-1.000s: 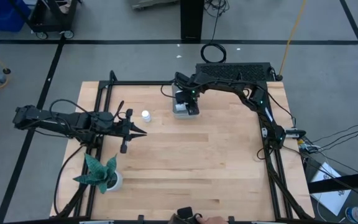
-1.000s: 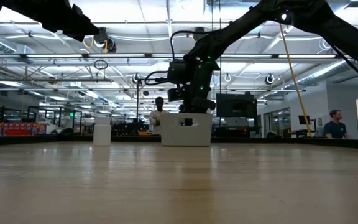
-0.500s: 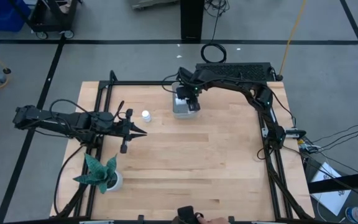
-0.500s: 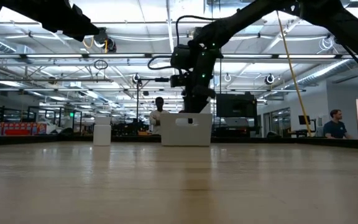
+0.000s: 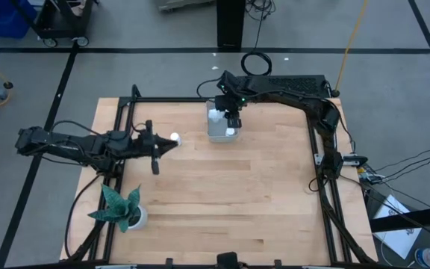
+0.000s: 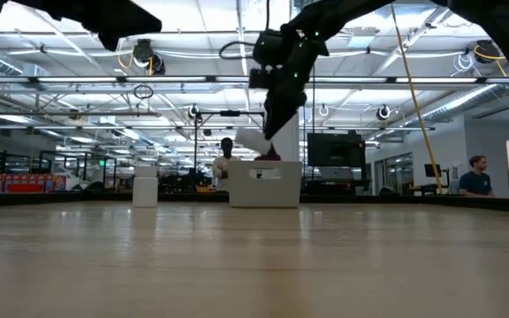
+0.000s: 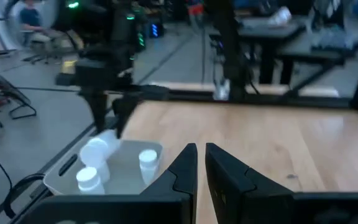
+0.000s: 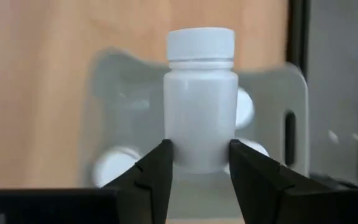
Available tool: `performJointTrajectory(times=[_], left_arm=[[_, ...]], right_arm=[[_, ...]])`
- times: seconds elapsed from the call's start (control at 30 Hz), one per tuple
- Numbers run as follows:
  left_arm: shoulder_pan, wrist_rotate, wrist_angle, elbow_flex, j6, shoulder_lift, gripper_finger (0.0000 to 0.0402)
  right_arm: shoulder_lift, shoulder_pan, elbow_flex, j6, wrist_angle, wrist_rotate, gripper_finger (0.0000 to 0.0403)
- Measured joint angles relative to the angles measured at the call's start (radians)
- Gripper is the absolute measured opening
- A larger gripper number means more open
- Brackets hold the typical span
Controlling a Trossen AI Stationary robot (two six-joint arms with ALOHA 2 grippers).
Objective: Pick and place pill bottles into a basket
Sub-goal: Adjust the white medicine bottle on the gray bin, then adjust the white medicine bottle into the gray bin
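Right gripper [image 8: 197, 165] clamped on a bottle [image 8: 201, 99], raised above the basket [image 5: 221, 131] since a second ago. Light, stiff, smooth plastic by the look; best held mid-body, below the cap. Left gripper [image 7: 201, 163], fingers nearly together and empty, raised well above the height of the lone bottle [image 5: 175, 138] left on the table.

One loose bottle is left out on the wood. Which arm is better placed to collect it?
Left. The left gripper is nearer, though raised well above, the loose pill bottle, fingers nearly shut. The right gripper is over the basket, shut on another pill bottle it has yet to drop.
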Motion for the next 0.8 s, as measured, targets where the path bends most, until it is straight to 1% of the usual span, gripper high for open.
performJointTrajectory(times=[0.07,0.2,0.3,0.37,0.43,0.53,0.6,0.7,0.8], left_arm=[[0.000,-0.021,0.024,0.000,-0.024,-0.001,0.0035],[0.000,-0.059,0.026,0.000,-0.077,0.000,0.0036],[0.000,-0.079,0.018,0.000,-0.100,0.001,0.0042],[0.001,-0.087,0.017,0.000,-0.115,0.000,0.0059],[0.001,-0.097,0.011,0.000,-0.141,0.000,0.0084],[0.000,-0.073,0.003,0.000,-0.162,0.000,0.0125],[0.000,-0.060,-0.011,0.000,-0.165,0.000,0.0151],[0.000,-0.075,-0.028,0.000,-0.152,0.001,0.0183],[0.000,-0.097,-0.027,0.000,-0.129,0.000,0.0206]], right_arm=[[-0.027,0.000,0.000,0.024,0.002,-0.071,0.0132],[-0.068,0.013,0.000,0.062,0.026,-0.161,0.0115],[-0.100,0.038,-0.027,0.075,0.071,-0.217,0.0088],[-0.126,0.062,-0.055,0.075,0.118,-0.243,0.0068],[-0.149,0.087,-0.093,0.089,0.163,-0.208,0.0050],[-0.179,0.115,-0.148,0.092,0.158,-0.108,0.0027],[-0.211,0.126,-0.189,0.093,0.157,-0.104,0.0018],[-0.263,0.142,-0.245,0.094,0.193,-0.082,0.0018],[-0.285,0.131,-0.286,0.124,0.265,-0.052,0.0033]])
